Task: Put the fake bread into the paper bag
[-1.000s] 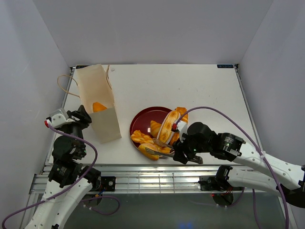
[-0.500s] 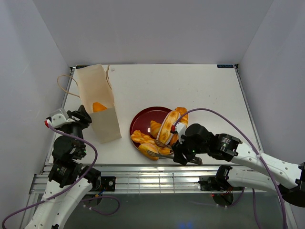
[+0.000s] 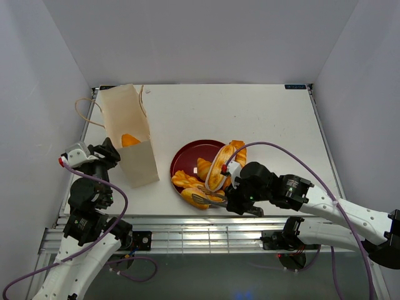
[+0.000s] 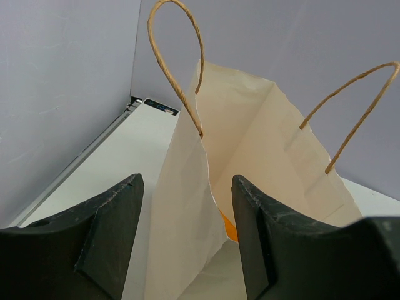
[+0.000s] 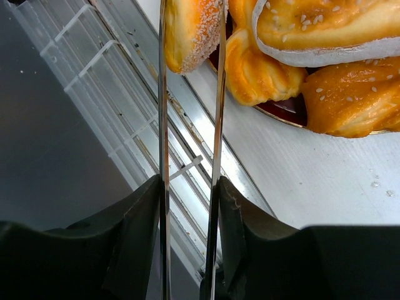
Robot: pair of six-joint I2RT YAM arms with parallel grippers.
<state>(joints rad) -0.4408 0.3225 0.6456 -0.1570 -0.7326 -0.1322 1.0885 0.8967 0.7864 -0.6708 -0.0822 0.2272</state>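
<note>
The paper bag (image 3: 128, 134) stands open at the left with an orange bread piece (image 3: 130, 139) inside. My left gripper (image 3: 106, 153) is open; in its wrist view the fingers (image 4: 187, 187) straddle the bag's near wall (image 4: 187, 206) without pinching it. My right gripper (image 3: 240, 199) is shut on metal tongs (image 3: 209, 201). In the right wrist view the tong blades (image 5: 164, 125) run out from my gripper (image 5: 187, 187) and pinch a sesame oval roll (image 5: 190, 31) at the plate's near edge. A cream-striped loaf (image 3: 217, 165), croissant (image 3: 203, 169) and braid (image 3: 185, 180) lie on the plate.
The dark red plate (image 3: 187, 156) sits at the table's middle front, right of the bag. The table's near edge and metal rails (image 5: 144, 125) lie just under the tongs. Grey walls close in the left, back and right.
My right arm has shifted slightly left and toward the near edge with the tongs, over the roll at the plate's front. The left arm and bag have not moved.
</note>
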